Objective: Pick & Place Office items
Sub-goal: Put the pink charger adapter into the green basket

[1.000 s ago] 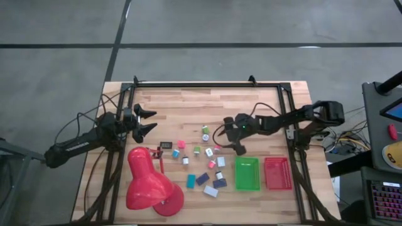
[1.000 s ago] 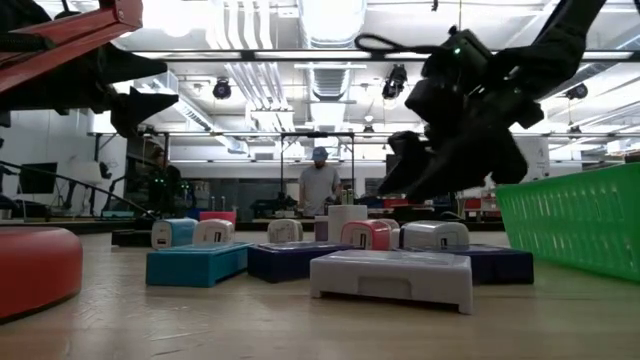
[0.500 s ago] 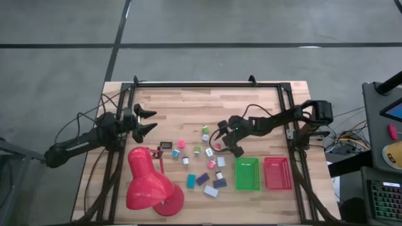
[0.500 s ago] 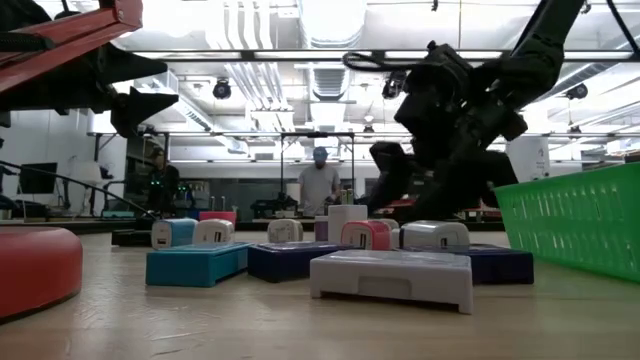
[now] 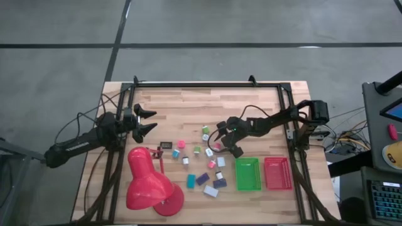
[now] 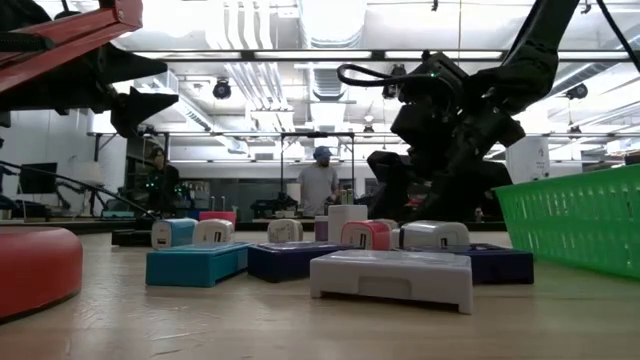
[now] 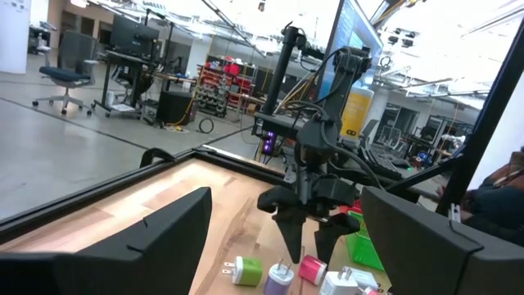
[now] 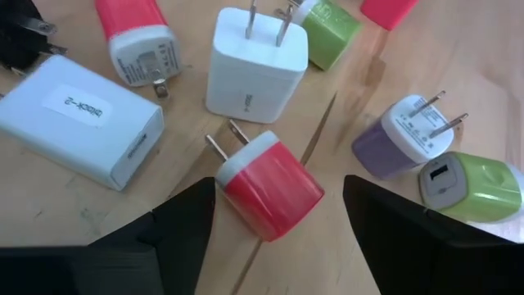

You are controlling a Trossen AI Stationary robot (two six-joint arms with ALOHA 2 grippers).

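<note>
A: What is seen nearest in the low view?

B: A grey block (image 6: pixel 391 277) is laid flat at the front of the counter (image 6: pixel 300 330), with a teal block (image 6: pixel 196 264) and a dark blue block (image 6: pixel 290 260) just behind it. Small plug cubes are lined up behind those, among them a pink cube (image 6: pixel 366 235) and a white cube (image 6: pixel 434 236). The lamp (image 5: pixel 151 182) is seen at the near left (its red base alone fills that corner of the low view).

A: And the right gripper?

B: The right gripper (image 5: pixel 227 142) is held low over the cluster in the middle of the counter. Its fingers (image 8: pixel 172 225) are spread, and a red cube (image 8: pixel 268 188) is framed between them, prongs up, lying on the wood; no contact can be made out. A white charger (image 8: pixel 255 67) and a purple cube (image 8: pixel 405 135) lie near it.

A: The trays?

B: A green tray (image 5: pixel 247 174) and a red tray (image 5: pixel 277 173) are set side by side to the right of the pieces.

A: The left gripper?

B: The left gripper (image 5: pixel 151 120) is held above the counter's far left, well apart from the pieces, fingers spread and empty. Beyond the counter, a person (image 6: pixel 319 183) is seen standing.
</note>
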